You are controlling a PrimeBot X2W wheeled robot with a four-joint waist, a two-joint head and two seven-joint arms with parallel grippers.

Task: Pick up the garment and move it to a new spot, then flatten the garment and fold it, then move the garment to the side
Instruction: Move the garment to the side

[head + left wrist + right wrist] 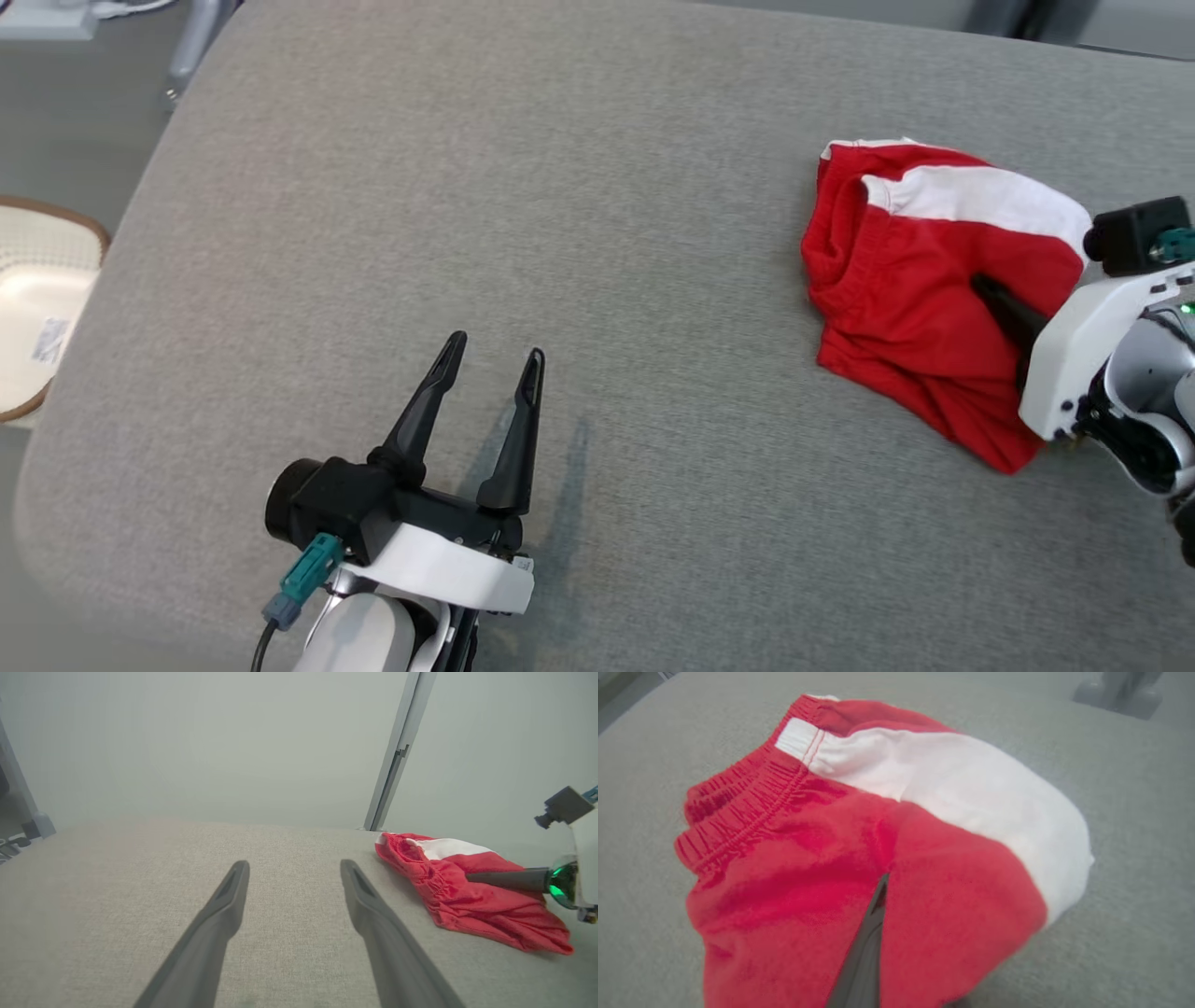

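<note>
The garment (906, 289), a pair of red shorts with a white side stripe and an elastic waistband, lies crumpled at the right of the grey padded surface (560, 187). My right gripper (985, 291) reaches in from the right edge and is shut on a fold of the red cloth. In the right wrist view the garment (822, 858) bunches around the closed fingers (866, 952). My left gripper (492, 359) stands open over bare surface at the lower left, well apart from the garment. The left wrist view has its gripper (294, 870) open, with the garment (467, 891) to the right.
The grey surface's rounded left edge (112, 280) drops to the floor, where a pale round basket (37, 317) stands. A grey post (397, 751) rises behind the surface's far edge.
</note>
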